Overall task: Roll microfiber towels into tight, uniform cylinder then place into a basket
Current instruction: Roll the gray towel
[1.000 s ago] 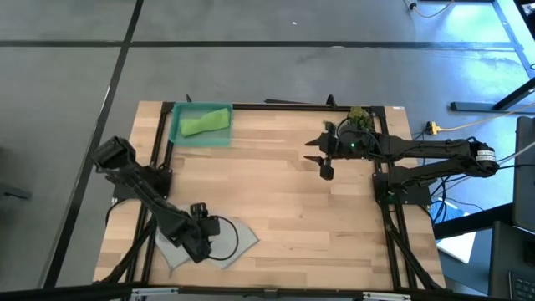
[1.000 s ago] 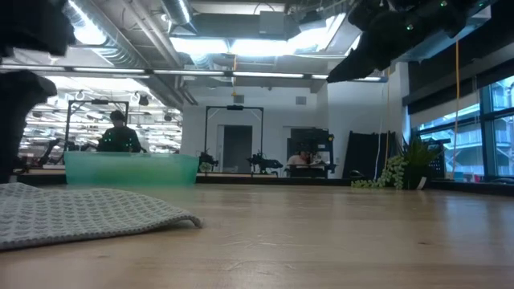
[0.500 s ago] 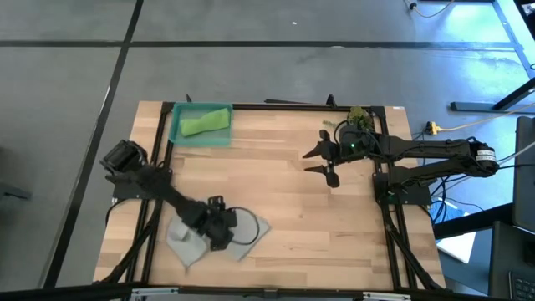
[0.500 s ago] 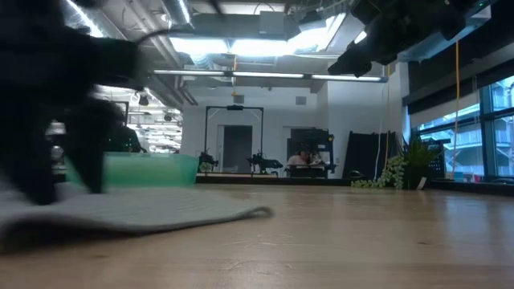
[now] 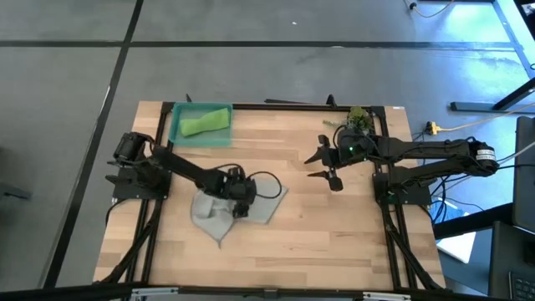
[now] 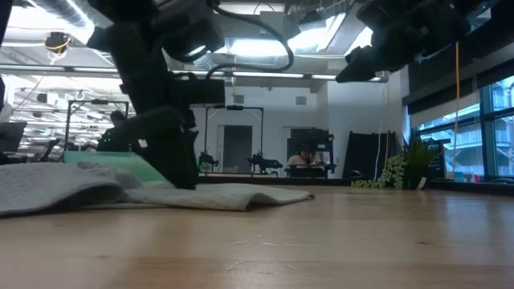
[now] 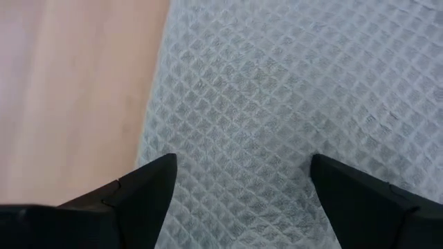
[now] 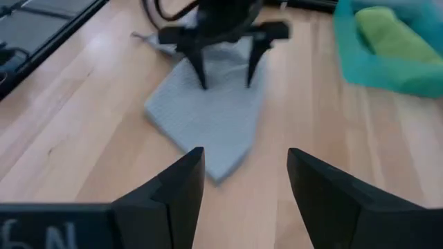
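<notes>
L end effector (image 5: 237,198) is seen w/ fingers spread wide, planted on the grey towel (image 5: 219,214), nothing gripped between them. Towel is lying rumpled and flat near the middle of the tabletop (image 5: 334,242). R end effector (image 5: 328,163) is held above the tabletop, fingers apart, empty, well apart from the towel. Green towel (image 5: 204,123) is seen rolled inside the basket (image 5: 178,133) at the far L corner.

Both arms are dark, jointed tubes with black cables looping off them — the right arm (image 5: 435,150) shows a small green light and a pale ring near its base.
</notes>
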Action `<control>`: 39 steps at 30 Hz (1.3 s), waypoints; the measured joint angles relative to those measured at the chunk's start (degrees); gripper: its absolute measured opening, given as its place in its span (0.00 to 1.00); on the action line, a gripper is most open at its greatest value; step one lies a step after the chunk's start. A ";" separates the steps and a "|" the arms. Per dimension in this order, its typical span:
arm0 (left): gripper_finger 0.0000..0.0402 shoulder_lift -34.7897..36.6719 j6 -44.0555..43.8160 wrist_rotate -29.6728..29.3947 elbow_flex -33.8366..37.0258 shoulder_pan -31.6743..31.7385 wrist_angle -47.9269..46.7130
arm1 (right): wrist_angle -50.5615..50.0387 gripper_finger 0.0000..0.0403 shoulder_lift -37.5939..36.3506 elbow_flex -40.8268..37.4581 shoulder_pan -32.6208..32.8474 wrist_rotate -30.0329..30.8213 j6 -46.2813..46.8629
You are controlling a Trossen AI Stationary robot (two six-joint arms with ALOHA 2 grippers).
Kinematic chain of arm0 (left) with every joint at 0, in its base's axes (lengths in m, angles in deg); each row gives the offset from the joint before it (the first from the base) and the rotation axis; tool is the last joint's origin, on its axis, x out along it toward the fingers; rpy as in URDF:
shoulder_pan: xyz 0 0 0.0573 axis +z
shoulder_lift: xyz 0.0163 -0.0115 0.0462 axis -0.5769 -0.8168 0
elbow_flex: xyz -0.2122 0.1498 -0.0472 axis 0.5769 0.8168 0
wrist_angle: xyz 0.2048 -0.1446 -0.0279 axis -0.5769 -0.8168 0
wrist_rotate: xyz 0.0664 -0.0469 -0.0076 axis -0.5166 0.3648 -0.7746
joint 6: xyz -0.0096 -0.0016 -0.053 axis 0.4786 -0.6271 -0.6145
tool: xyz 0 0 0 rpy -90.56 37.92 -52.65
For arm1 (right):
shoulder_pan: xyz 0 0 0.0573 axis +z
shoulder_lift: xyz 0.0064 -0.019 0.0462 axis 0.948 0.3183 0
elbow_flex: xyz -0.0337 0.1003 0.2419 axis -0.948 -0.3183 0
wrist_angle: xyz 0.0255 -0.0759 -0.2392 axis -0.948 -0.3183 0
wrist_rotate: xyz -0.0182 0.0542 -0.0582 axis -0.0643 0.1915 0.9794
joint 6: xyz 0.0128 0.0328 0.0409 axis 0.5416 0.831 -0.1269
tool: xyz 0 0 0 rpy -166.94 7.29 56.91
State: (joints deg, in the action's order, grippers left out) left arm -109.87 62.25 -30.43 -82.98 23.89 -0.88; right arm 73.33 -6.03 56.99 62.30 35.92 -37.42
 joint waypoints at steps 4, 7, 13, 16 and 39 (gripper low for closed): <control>0.81 2.10 0.84 -2.95 -1.95 -1.03 -2.24 | 0.24 0.51 0.00 -1.54 1.00 -0.04 -0.16; 0.82 3.63 -0.48 -3.71 -2.56 -3.19 -3.59 | 1.00 0.51 0.00 -3.05 1.69 -0.04 -0.18; 0.81 4.38 -6.69 -3.71 -2.61 -9.82 -4.31 | 3.52 0.51 0.00 -5.92 2.50 -0.11 -0.22; 0.81 4.38 -12.05 -3.94 -2.61 -13.24 -5.06 | 6.18 0.51 0.00 -7.33 2.50 0.00 2.39; 0.82 4.39 -29.17 -18.41 -2.66 -29.32 -4.90 | 19.81 0.51 31.08 -1.04 5.96 8.57 17.83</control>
State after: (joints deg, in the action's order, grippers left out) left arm -105.48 33.08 -48.84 -85.63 -5.43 -5.78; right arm 93.14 25.05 55.95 68.25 44.48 -19.58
